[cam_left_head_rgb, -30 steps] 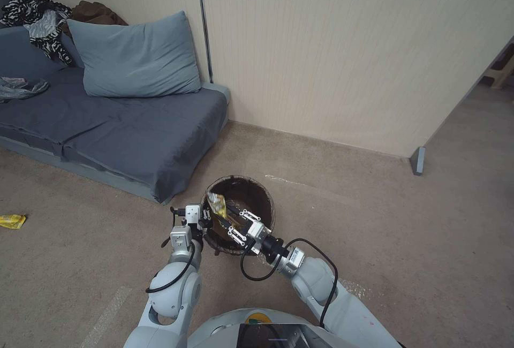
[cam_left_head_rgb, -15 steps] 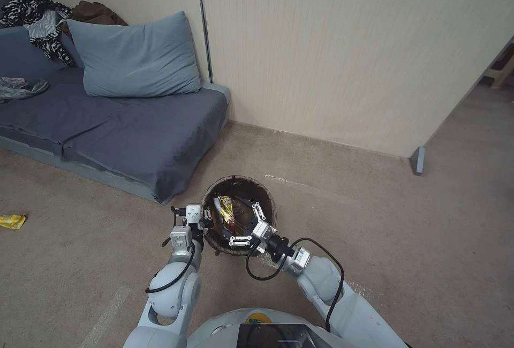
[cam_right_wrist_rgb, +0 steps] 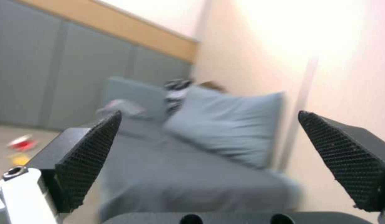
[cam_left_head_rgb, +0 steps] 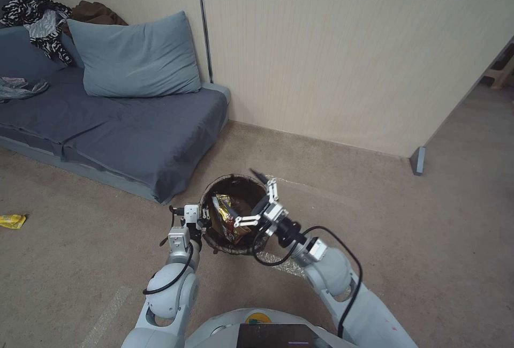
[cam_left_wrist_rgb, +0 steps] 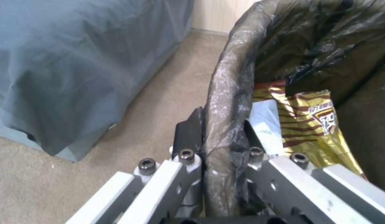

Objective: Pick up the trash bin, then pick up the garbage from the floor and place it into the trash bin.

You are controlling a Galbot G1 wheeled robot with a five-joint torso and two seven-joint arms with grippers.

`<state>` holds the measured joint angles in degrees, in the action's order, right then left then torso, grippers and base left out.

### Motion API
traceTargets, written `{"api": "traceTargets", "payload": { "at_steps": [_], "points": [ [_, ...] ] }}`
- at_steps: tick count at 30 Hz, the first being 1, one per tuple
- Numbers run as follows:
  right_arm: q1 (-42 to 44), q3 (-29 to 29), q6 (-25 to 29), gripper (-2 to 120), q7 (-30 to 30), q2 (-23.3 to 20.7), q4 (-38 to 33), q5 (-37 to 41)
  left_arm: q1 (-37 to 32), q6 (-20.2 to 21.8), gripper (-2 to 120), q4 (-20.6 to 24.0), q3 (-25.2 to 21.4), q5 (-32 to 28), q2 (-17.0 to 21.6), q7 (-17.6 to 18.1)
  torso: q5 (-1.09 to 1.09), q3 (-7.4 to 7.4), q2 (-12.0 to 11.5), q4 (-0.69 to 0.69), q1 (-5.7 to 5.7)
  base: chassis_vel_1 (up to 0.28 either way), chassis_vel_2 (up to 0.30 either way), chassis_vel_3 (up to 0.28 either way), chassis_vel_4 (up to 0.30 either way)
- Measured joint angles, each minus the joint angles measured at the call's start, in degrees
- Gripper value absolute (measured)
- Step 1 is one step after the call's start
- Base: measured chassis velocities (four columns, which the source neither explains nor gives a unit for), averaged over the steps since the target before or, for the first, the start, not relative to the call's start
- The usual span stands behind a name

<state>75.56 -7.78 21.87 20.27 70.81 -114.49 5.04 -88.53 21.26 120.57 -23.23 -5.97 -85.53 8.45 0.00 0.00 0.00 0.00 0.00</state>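
Head view: beige carpet, pale panelled wall, grey sofa with a blue-grey pillow at left. Patterned clothing heaped at the sofa's far end. The trash bin, brown liner over the rim, sits in front of the robot, just off the sofa corner. Left gripper is at the bin's near-left rim, clamped on it. A yellow-and-brown striped wrapper lies inside the bin. Right gripper hangs over the bin's right side, jaws spread wide, nothing between them. One small yellow wrapper lies on the carpet far left, well apart from the bin.

Left wrist view: liner-covered rim pinched between the two fingers, one outside, one inside. Striped wrapper rests against the inner wall.

Right wrist view: two black textured pads stand far apart and empty; sofa and pillow blurred beyond. Red and yellow litter on the floor, far side.
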Motion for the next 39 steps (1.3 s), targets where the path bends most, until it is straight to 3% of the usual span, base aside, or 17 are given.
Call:
{"api": "traceTargets", "payload": {
  "at_steps": [4, 6, 12, 16, 25, 39],
  "points": [
    [3.45, -4.82, -1.78, 100, -5.58, 2.19, -6.58, -2.95, -0.1, -0.57, 5, -0.05, -0.38, 0.09, -0.04, 0.1, -0.01, 0.0, 0.0, 0.0, 0.0, 0.0, 0.0, 0.0, 0.0],
    [9.56, -9.45, -2.81, 100, -10.45, 6.56, -10.89, -7.78, -0.24, -1.19, 5, 0.01, -0.74, 0.03, -0.12, 0.16, -0.01, 0.0, 0.0, -0.01, 0.0, 0.0, 0.0, 0.0, 0.0],
    [17.16, -15.47, 0.13, 100, -15.93, 12.47, -12.01, -12.6, -0.4, -1.79, 5, 0.15, -0.74, -0.03, -0.04, 0.01, -0.01, 0.0, 0.0, -0.01, 0.0, 0.0, 0.0, 0.0, 0.0],
    [20.96, -19.07, 4.29, 100, -18.59, 17.45, -8.98, -13.78, -0.47, -2.48, 5, 0.06, -0.9, -0.18, 0.01, 0.08, -0.01, 0.0, 0.0, -0.01, 0.0, 0.0, 0.0, 0.0, 0.0],
    [22.32, -22.2, 8.38, 100, -20.77, 21.02, 1.05, -14.43, -0.49, -3.37, 5, 0.01, -1.28, -1.5, 0.32, 0.28, 0.0, 0.0, 0.0, 0.0, 0.0, 0.0, 0.0, 0.0, 0.0],
    [19.71, -22.89, 9.44, 100, -19.94, 21.07, 6.06, -11.23, -0.47, -4.88, 5, -0.33, -1.22, -1.93, 0.26, 0.44, 0.0, 0.0, 0.0, 0.0, 0.0, 0.0, 0.0, 0.0, 0.0]
  ]
}}
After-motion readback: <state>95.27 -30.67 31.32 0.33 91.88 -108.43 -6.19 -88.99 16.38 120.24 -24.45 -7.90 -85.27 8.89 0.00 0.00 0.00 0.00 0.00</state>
